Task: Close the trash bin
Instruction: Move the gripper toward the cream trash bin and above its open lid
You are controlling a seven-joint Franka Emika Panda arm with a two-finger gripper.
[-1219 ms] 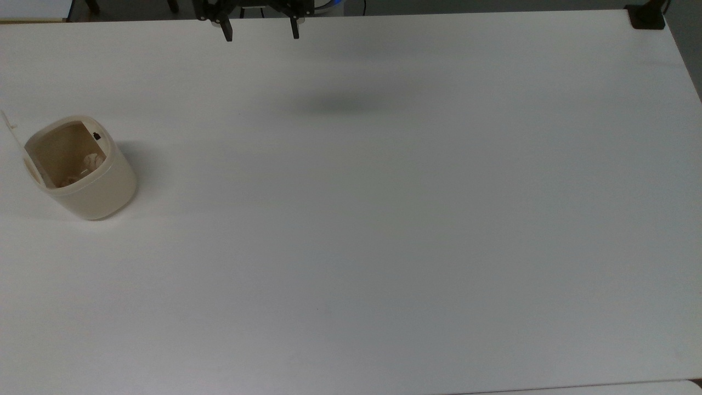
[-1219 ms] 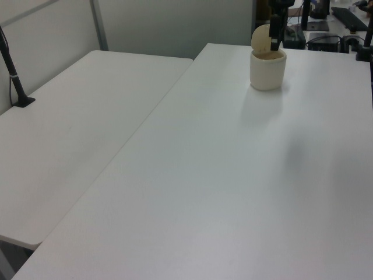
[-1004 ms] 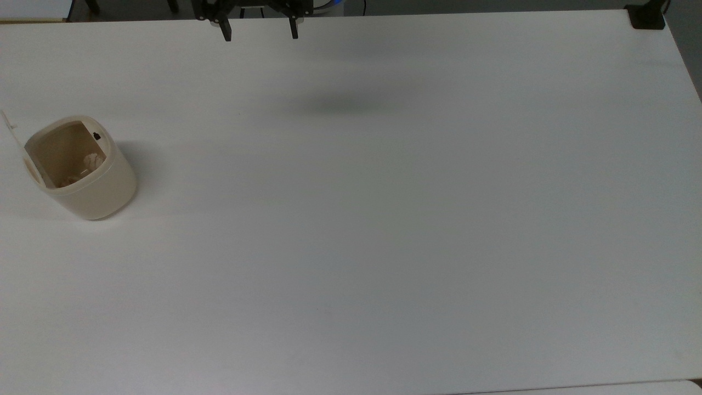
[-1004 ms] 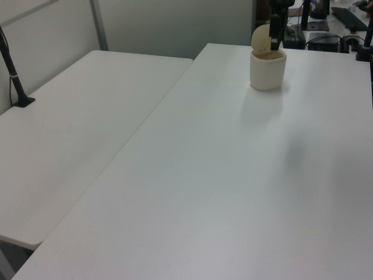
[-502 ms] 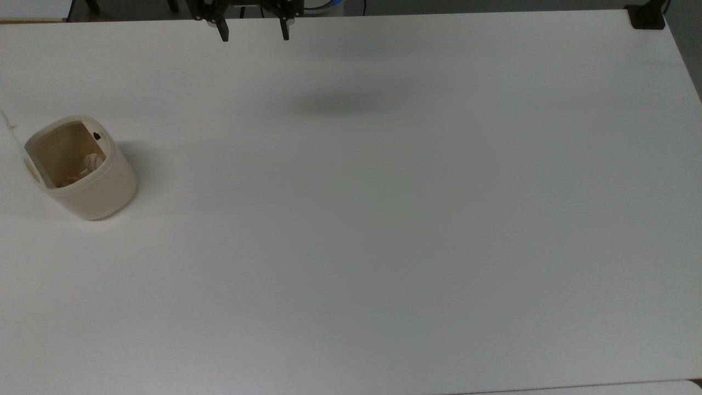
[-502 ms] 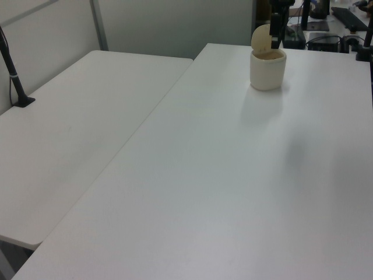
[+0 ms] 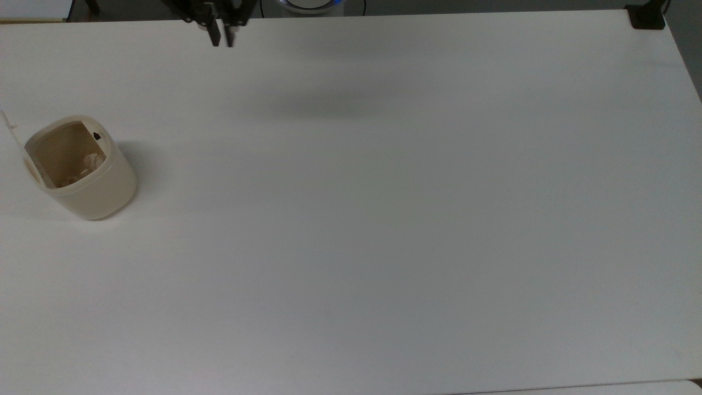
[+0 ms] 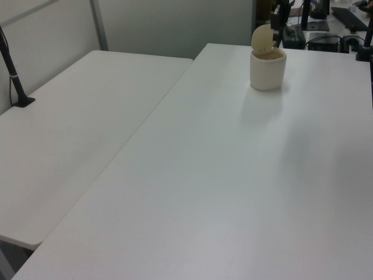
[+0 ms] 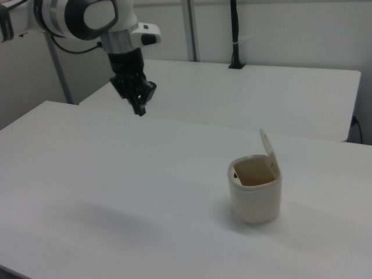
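The trash bin (image 7: 104, 192) is a cream-beige tub standing at the top view's left on the white table (image 7: 384, 219). Its thin lid (image 7: 11, 131) stands upright at the far-left rim, so the mouth is uncovered. A small black latch (image 7: 97, 136) shows inside the rim, and crumpled paper lies at the bottom. In the right view the trash bin (image 9: 254, 203) is at the right with its lid (image 9: 268, 152) raised. My gripper (image 7: 222, 38) hangs above the table's far edge, well away from the bin, fingers together and holding nothing. In the right view my gripper (image 9: 139, 107) points down.
A black clamp mount (image 7: 647, 16) sits on the top view's upper right table corner. A second white table (image 8: 81, 128) adjoins on the left view's left, with a black pole (image 8: 13, 70) on it. The same black pole (image 9: 234, 35) stands behind in the right view.
The gripper's fingers, wide apart earlier, have come together, and the gripper has shifted toward the top view's left. The bin and its lid have not moved.
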